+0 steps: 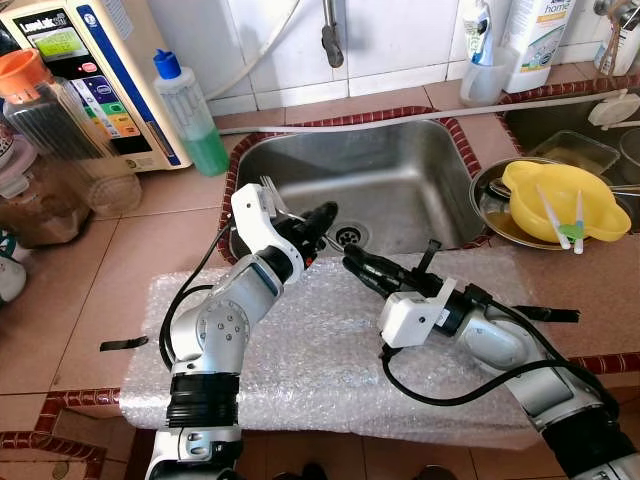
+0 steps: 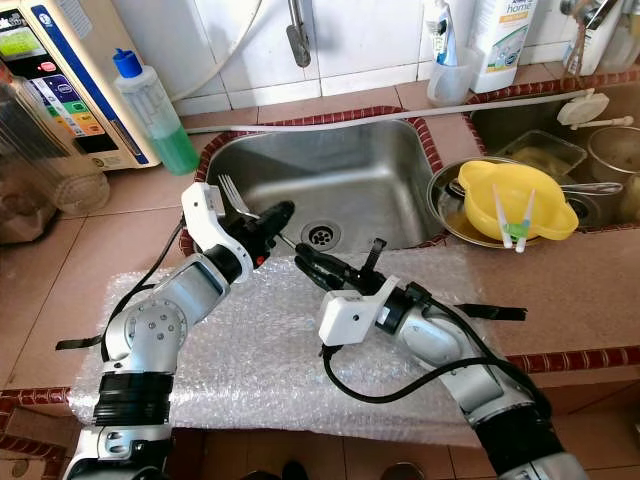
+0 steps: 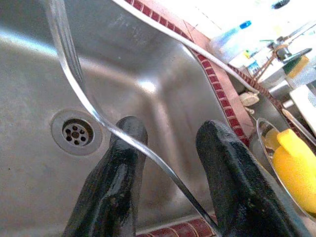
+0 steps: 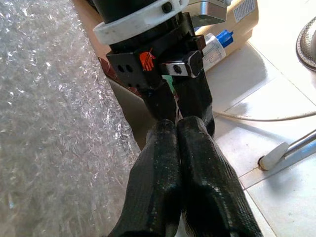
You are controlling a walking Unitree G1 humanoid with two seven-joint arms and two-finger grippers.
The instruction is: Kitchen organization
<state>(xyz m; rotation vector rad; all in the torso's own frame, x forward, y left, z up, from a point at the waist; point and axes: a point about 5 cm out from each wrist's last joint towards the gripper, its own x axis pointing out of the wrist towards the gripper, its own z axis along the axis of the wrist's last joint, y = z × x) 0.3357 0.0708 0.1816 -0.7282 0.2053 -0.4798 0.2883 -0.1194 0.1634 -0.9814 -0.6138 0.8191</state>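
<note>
A metal fork [image 1: 270, 188] hangs over the front edge of the steel sink [image 1: 400, 160], tines up. Its thin handle slants down toward my right gripper [image 1: 352, 262], which is shut on the handle's end, its fingers [image 4: 168, 148] pressed together. My left gripper [image 1: 322, 214] sits just above and left of it. In the left wrist view its two fingertips [image 3: 131, 133] stand apart, and the fork [image 3: 74, 74] runs between them, resting across one tip. Both arms reach over a sheet of bubble wrap [image 1: 320, 360] on the tiled counter.
A yellow bowl [image 1: 560, 200] with two small utensils sits in a metal pan right of the sink. A green soap bottle [image 1: 190, 115], a water appliance [image 1: 90, 70] and an orange-lidded jar [image 1: 50, 130] stand at the back left. The faucet [image 1: 331, 40] hangs above the sink.
</note>
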